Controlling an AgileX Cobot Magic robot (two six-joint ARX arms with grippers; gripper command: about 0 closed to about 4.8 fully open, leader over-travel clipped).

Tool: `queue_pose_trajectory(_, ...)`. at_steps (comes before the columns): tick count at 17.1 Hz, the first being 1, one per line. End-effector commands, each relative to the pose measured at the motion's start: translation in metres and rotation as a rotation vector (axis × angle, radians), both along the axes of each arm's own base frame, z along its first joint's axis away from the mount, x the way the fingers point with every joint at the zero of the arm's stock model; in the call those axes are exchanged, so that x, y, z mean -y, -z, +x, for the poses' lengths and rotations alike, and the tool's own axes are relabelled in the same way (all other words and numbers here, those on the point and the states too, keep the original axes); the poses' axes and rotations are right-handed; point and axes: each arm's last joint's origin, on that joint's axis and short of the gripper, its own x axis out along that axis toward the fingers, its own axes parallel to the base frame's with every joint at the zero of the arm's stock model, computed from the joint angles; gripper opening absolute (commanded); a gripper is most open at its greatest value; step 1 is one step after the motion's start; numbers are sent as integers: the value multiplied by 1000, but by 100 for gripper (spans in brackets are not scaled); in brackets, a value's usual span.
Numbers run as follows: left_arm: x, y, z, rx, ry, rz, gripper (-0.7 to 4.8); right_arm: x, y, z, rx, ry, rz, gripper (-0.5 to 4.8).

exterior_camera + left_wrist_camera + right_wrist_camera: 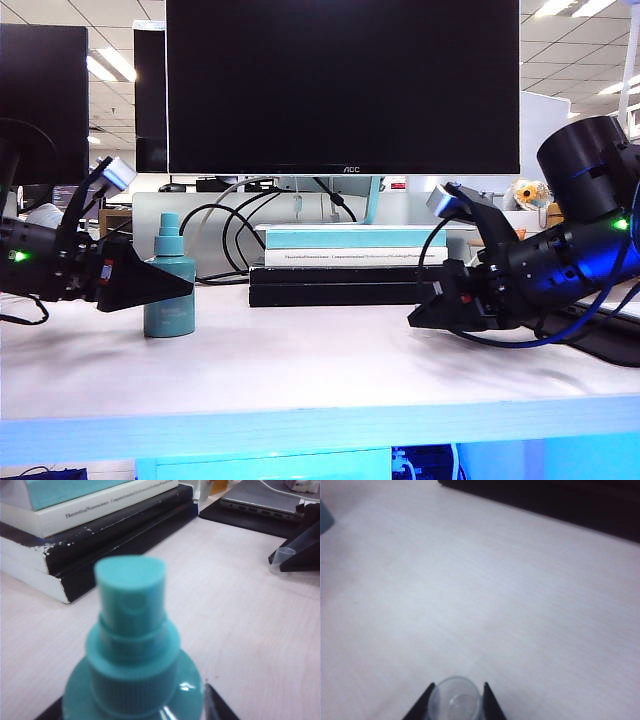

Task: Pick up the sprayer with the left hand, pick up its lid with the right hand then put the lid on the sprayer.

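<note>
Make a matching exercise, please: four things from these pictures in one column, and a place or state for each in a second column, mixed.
1. sprayer
2. lid
3. books
4. monitor

a. stacked flat behind the work area
b. between the right end effector fingers
c. dark screen at the back
d. upright on the table, left end effector around its body

Pairs: 1-d, 2-b, 3-a, 4-c

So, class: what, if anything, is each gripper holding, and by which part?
The right gripper has its jaws on the sides of the clear lid. The left gripper has its jaws around the sprayer body; a firm hold cannot be told.
</note>
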Motion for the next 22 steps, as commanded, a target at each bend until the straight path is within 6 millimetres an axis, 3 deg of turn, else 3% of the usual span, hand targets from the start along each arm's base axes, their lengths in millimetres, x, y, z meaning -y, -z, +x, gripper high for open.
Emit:
queue_pose_trajectory(1,1,-1,1,1,14,-2,294,-1,-5,2,41,17,13,102)
queue_pose_trajectory(5,2,1,-1,-25,66,-20,293,-3,-20,6,67,20,206,102)
queue_pose_trajectory(9,15,4,-5,-53,157,-37,294,-19,-49,19,-17,-235,433,103)
queue_pose_trajectory(11,34,8,-9,-59,216,-22,294,-36,-70,29,-49,-352,499,103)
queue_pose_trajectory(14,53,9,-10,-56,280,-25,294,-63,-87,36,-58,-436,479,106)
queue_pose_trajectory(17,62,2,-6,-56,339,-55,294,-84,-87,34,-62,-496,391,108)
queue_pose_trajectory(22,61,0,-2,-49,329,-51,294,-97,-93,34,-51,-533,351,108)
